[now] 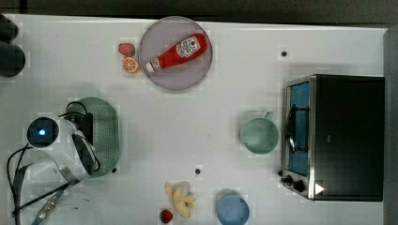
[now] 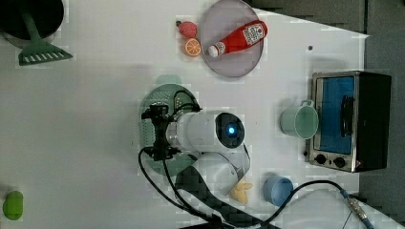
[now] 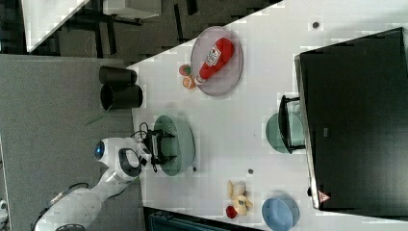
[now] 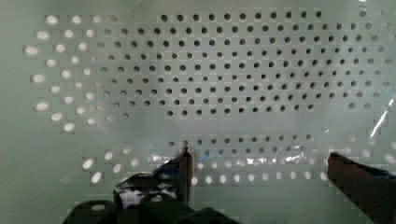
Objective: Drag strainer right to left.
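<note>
The tool (image 4: 257, 163) hung wide open just above the strainer (image 1: 105, 133); best it lowered squarely, pinched the perforated wall firmly, then slid it flat along the desk (image 1: 197, 126).

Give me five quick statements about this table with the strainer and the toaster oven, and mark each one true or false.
1. The ketchup bottle lies on the plate. True.
2. The gripper has its jaws shut. False: they stand wide open over the strainer.
3. The mint-green cup sits beside the toaster oven. True.
4. The strainer holds fruit. False: its perforated floor is bare.
5. The blue bowl is stacked inside the cup. False: it stands apart on the table.
</note>
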Motion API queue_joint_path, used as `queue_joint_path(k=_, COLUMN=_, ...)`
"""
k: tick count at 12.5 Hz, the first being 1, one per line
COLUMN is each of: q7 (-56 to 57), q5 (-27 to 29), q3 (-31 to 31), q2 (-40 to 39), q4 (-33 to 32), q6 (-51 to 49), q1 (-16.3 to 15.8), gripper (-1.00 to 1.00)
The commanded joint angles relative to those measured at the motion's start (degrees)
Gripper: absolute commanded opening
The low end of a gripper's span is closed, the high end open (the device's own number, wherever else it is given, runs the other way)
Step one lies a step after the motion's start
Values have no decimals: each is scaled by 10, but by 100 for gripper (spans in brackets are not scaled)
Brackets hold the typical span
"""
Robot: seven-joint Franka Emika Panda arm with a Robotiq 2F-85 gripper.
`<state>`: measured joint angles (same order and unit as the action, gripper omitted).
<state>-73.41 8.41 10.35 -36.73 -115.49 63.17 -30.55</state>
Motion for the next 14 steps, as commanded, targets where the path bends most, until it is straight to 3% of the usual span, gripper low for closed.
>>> queue_joint_path(k=1, q7=-66, q5=3, q3=-6, q2=-12, q4=39, q6=-3, q1=-16, gripper=100)
queue_joint_path(k=5, q7=-78, q5=1, q3=-8, q2=-26, q4=63, q6=-9, q1=-35, gripper=100)
queue_joint_path(k=7, q7=-47, q5=-26, q3=-16, q2=-9, q4=59, q6=-30, q1=-36, gripper=100)
queue_joint_path(k=11, q7=106, q5=-55, q3=-72, q2=103, q4=53, q6=-137, q1=-31, gripper=100)
queue_joint_path(k=14, q7=296, q5=-55, q3=-166, q2=225, q4=61, q6=-277, q1=-17, gripper=100)
